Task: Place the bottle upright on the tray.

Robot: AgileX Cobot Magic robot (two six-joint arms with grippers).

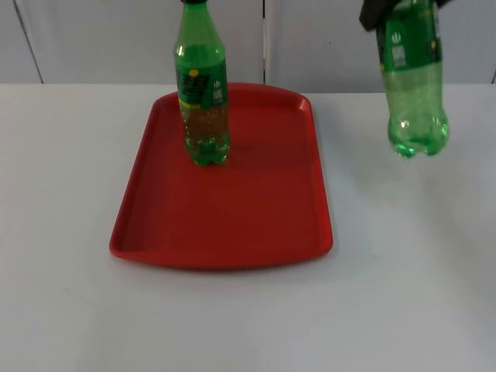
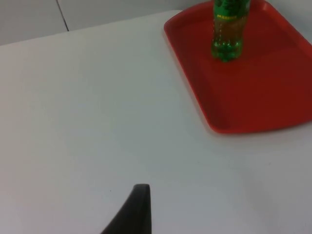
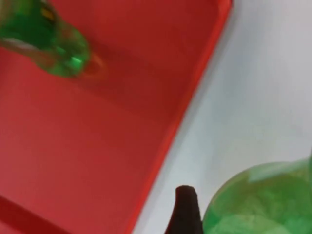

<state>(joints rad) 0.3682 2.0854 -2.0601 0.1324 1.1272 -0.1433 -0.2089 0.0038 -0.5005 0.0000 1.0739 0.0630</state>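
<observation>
Setting: white tabletop ending at a grey partition wall on the far side.
Carried bottle: a green plastic bottle hangs upright in the air to the right of the tray, its base clear of the tabletop; its rounded base also bulges into the right wrist view.
Right gripper: the right gripper holds that bottle round its body, near the label's upper edge; the jaws are clamped on it, though only a dark edge of them shows at the picture's upper border.
Tray: the red tray lies flat at the centre, well apart from the carried bottle; its right rim runs beside bare tabletop.
Standing bottle: a second green bottle stands upright on the tray's far left part, also seen from the left wrist.
Left gripper: waits over bare tabletop left of the tray; its jaws are open.
Risk: carried across too low, the base could catch the tray's rim and tip; set down too far left, it could knock the standing bottle; a grip near the label's upper edge may let the base swing.
Hidden: both bottle caps are cut off or covered, and the right grip point is mostly out of view.
</observation>
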